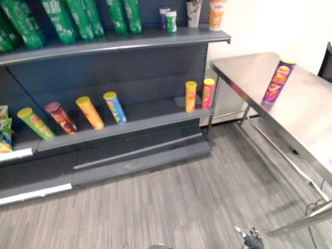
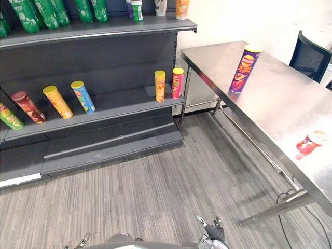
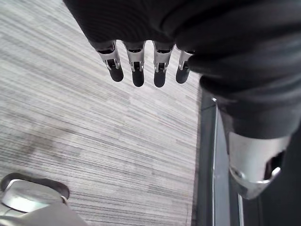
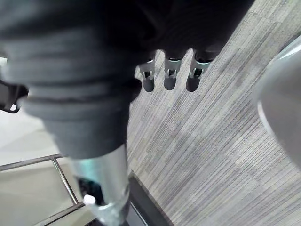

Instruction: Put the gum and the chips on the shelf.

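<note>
A: Chips?
B: Purple chips can (image 2: 244,69) upright on steel worktop (image 2: 280,104), twd far end, right of shelf (image 1: 155,116). Red tub (image 2: 310,143) stands on same worktop, nearer robot, well apart from can.
A: Hands?
B: L robot hand (image 3: 137,70) & R robot hand (image 4: 169,77) hang over floor (image 1: 181,197), fingers straight, nothing held.
A: Shelf?
B: Mid tier: upright cans (image 1: 191,96) at rt end, more cans (image 1: 91,112) beside.

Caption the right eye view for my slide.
Purple chips can upright on the steel table, a small red container nearer, stocked dark shelf alongside.
</note>
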`<state>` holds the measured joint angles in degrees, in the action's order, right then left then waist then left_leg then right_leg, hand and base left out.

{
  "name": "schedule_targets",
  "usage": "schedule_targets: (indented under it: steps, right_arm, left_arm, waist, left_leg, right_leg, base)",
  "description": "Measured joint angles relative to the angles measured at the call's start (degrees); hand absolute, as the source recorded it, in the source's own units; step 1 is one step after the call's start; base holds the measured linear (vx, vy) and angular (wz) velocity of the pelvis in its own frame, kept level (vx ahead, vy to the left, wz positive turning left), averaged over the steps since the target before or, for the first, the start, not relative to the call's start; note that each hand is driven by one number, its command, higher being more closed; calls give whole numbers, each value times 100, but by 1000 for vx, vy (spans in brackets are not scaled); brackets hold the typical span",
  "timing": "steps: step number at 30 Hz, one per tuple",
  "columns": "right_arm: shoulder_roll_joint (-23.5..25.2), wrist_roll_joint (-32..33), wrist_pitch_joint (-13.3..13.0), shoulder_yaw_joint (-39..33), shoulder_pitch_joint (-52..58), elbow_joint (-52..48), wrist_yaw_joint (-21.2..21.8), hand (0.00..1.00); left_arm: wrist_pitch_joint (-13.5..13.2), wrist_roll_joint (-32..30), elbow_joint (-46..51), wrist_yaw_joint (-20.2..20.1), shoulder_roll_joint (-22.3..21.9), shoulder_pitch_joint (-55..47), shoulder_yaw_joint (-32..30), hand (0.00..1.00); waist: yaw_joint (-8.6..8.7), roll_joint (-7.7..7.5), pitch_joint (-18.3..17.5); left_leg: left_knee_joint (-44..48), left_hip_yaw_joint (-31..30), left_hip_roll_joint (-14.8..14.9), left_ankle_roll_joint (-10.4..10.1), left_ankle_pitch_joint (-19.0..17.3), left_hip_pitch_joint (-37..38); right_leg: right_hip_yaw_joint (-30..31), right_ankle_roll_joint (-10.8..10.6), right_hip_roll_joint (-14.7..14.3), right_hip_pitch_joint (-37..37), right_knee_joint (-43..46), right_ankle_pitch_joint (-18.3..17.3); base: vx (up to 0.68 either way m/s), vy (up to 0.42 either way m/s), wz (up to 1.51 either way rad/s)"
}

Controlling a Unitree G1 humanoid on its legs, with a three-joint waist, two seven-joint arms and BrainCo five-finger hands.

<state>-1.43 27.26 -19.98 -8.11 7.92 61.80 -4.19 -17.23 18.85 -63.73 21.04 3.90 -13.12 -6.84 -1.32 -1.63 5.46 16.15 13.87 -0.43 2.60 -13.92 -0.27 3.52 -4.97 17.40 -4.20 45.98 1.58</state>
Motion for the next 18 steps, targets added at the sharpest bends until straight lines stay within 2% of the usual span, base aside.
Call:
schedule_targets:
  steps: [1,2,3,4,5,6,7,8,9,10,12,14,18]
  right_arm:
    - [0,27,0,-10,23,1,8,0]
    - [-2,46,-1,-31,38,2,41,0]
    - [-7,71,-2,-25,35,-1,80,0]
    - [-34,90,-9,24,13,-10,149,0]
    - [-53,96,-22,57,-5,-21,207,0]
    - [-81,205,-38,197,-26,-70,234,0]
    - [-76,224,-45,211,-29,-89,233,0]
    - [-65,269,-60,259,-39,-119,233,0]
    - [-40,294,-68,347,-58,-185,269,0]
    - [-80,296,-70,375,-101,-191,320,0]
    - [-203,285,-62,498,-261,-236,437,0]
    - [-240,250,0,608,-385,-234,486,0]
    - [-262,200,110,830,-436,-236,602,0]
  left_arm:
    - [0,-1,1,-8,11,1,39,0]
    - [12,-3,5,-5,23,2,84,0]
    - [37,-3,4,-5,32,0,97,0]
    - [102,-2,7,0,33,-40,107,0]
    - [142,0,10,3,33,-41,122,0]
    - [183,-3,8,3,38,-61,137,0]
    - [202,-10,8,2,48,-66,132,0]
    - [239,-71,10,-3,77,-63,111,0]
    - [275,-202,-12,-3,123,-54,12,0]
    - [310,-214,-32,-1,93,-60,-34,0]
    - [353,-212,-32,-9,-56,-46,-28,0]
    - [349,-210,-30,-16,-113,-18,-30,0]
    - [346,-212,-14,-17,-53,6,-1,0]
  waist:
    - [3,55,41]
    - [19,51,47]
    - [32,50,48]
    - [50,80,66]
    - [60,101,75]
    - [103,119,85]
    - [104,106,88]
    - [93,64,101]
    - [55,-74,181]
    - [27,-38,159]
    - [30,212,229]
    - [34,279,365]
    - [42,172,457]
  left_leg:
    - [-67,17,-12,36,-24,144]
    - [-219,77,8,78,-49,425]
    - [-302,110,37,77,-48,565]
    - [-429,166,133,49,-26,808]
    - [-484,267,228,7,14,956]
    - [-519,386,402,-31,40,1121]
    - [-559,448,446,-54,52,1188]
    - [-660,512,428,-122,90,1314]
    - [-836,632,248,-235,129,1561]
    - [-890,707,322,-276,154,1570]
    - [-919,1001,513,-348,201,1621]
    - [-1013,1264,567,-372,215,1733]
    - [-995,1544,552,-412,239,1805]
  right_leg:
    - [-113,8,63,-85,285,48]
    - [-447,154,90,-308,862,-281]
    - [-645,179,80,-404,1047,-518]
    - [-1195,174,29,-545,1182,-939]
    - [-1576,178,-31,-626,1091,-1174]
    - [-2106,198,-182,-716,513,-1356]
    - [-2273,195,-217,-747,176,-1350]
    - [-2549,179,-243,-762,-498,-1152]
    - [-2874,648,-275,-721,-1310,-608]
    - [-2928,673,-387,-664,-1441,-626]
    - [-3334,817,-689,-542,-1964,-524]
    - [-3670,840,-855,-448,-2231,-516]
    - [-3781,838,-1058,-327,-2732,-520]
  base:
    - [312,139,-12]
    - [160,46,-19]
    - [308,53,-28]
    - [240,-4,-28]
    - [309,-32,-40]
    - [210,-54,-37]
    - [162,-62,-42]
    - [264,-84,-62]
    - [283,-84,-83]
    - [302,-104,-102]
    - [189,-92,-97]
    - [112,-102,-94]
    - [5,-79,-53]
